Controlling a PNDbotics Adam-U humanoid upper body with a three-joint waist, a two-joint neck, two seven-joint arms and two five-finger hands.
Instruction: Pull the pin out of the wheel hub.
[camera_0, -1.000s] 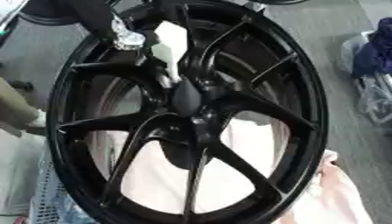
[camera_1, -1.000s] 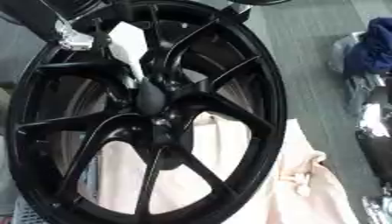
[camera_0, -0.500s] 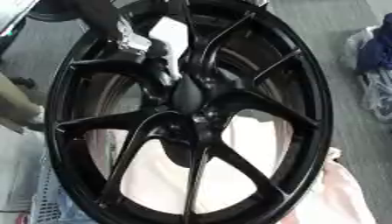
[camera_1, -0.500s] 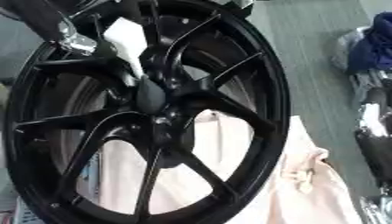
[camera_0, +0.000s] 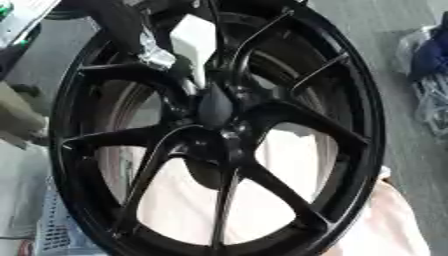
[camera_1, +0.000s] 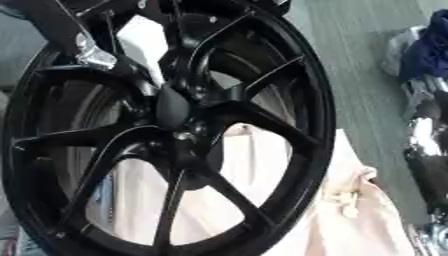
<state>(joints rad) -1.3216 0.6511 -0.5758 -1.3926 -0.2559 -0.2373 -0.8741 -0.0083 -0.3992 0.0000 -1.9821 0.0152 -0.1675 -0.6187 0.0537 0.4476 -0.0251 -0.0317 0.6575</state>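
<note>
Grey floor w/ planks runs behind the work; a pale pink cloth lies under and beside the big glossy black multi-spoke alloy wheel, which fills both views, tilted.

What's changed vs 1 s ago: very little, wheel about the same size and place in frame, so neither the head nor the wheel moved much. The robot's left arm, black w/ a silver joint, comes in from upper left as before, down to the hub area. The white block-shaped piece between the upper spokes sits in about the same place rel. to the spokes as 1 s ago. No clear sign the pin has come out yet.

Left hand: black on black, fingers lost against the spokes near the centre hub; can't tell if curled or straight. Right hand: not in either view.

The pin: the white piece standing at the hub, beside the left hand. Judgement: reach done, the pull itself not yet shown. Blue and white bundle at right edge, well apart.
</note>
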